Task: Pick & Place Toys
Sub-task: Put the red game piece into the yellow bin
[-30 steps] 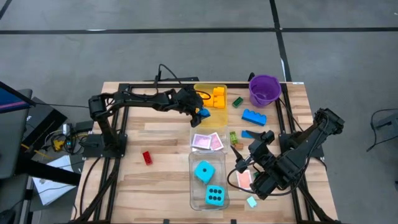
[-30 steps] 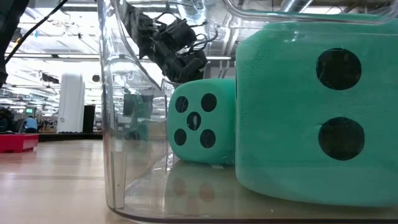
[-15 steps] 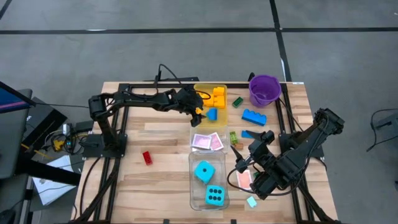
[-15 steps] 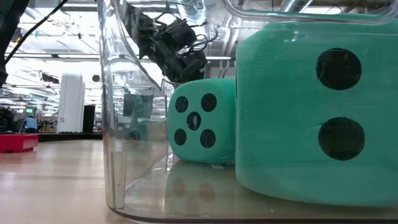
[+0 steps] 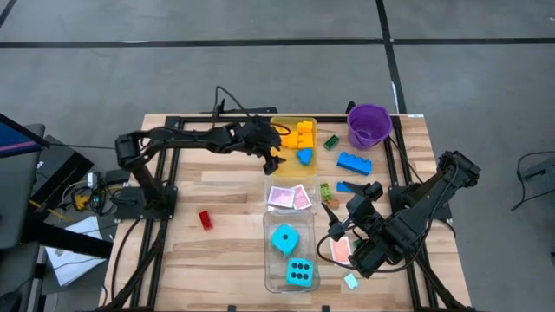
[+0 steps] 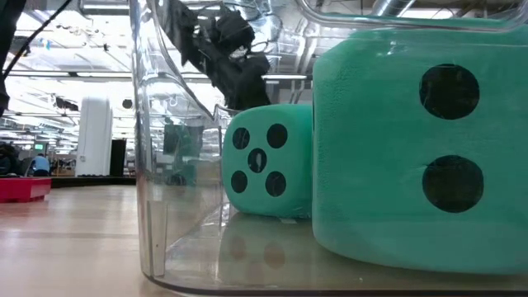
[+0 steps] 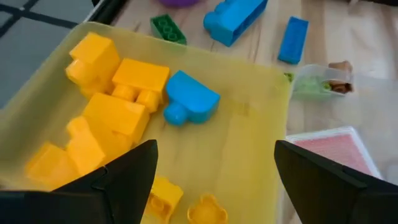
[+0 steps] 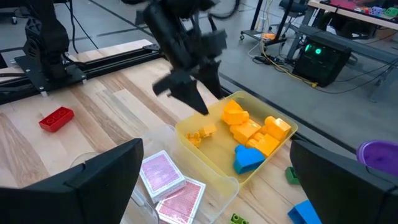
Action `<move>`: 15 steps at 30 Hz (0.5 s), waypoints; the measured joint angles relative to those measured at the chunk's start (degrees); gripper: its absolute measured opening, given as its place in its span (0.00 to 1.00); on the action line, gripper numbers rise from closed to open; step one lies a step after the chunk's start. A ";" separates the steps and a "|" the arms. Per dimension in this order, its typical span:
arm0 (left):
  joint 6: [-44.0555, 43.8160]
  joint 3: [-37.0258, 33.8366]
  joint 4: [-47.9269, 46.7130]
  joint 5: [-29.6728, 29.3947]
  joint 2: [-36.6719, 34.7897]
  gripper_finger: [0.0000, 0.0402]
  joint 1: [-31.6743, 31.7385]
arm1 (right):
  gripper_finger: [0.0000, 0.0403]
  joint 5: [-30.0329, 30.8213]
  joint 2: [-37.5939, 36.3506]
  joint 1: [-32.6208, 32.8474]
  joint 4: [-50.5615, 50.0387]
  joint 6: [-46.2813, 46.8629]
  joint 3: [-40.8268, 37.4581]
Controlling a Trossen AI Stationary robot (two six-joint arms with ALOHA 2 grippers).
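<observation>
Overhead, my left gripper (image 5: 276, 156) hangs spread and empty over the yellow tray (image 5: 286, 124), the blue brick (image 5: 304, 156) lying inside beside the yellow bricks (image 5: 303, 134). My left wrist camera shows that brick's stud end pointing toward the near rim, long axis slanted across the tray floor; my right gripper (image 5: 334, 228) waits spread wide near the pink cards (image 5: 290, 197).

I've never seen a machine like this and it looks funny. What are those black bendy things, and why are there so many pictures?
Those are two robot arms at a wooden table, each ending in a pincer. One camera looks down from above, one sits at table height right behind two big cyan dice, and one rides on each wrist. The left pincer is open over a yellow tray that holds yellow bricks and a blue brick. It holds nothing. The right pincer, also open and empty, waits near pink cards. A purple bucket and a red brick sit on the table too.
</observation>
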 joint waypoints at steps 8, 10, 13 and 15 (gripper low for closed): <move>1.47 0.00 -15.77 0.79 -11.79 0.79 -1.24 | 0.99 0.00 0.00 0.00 -0.20 0.00 0.00; 2.45 0.00 -21.17 2.36 -15.04 0.79 -2.30 | 0.99 -0.02 0.00 0.00 -0.20 0.01 0.00; 2.65 0.00 -28.56 3.05 -19.43 0.79 -4.92 | 0.99 -0.04 -0.02 0.00 -0.19 0.02 0.00; 2.28 0.00 -32.14 3.06 -22.16 0.79 -7.11 | 0.99 -0.08 -0.02 0.00 -0.19 0.02 0.00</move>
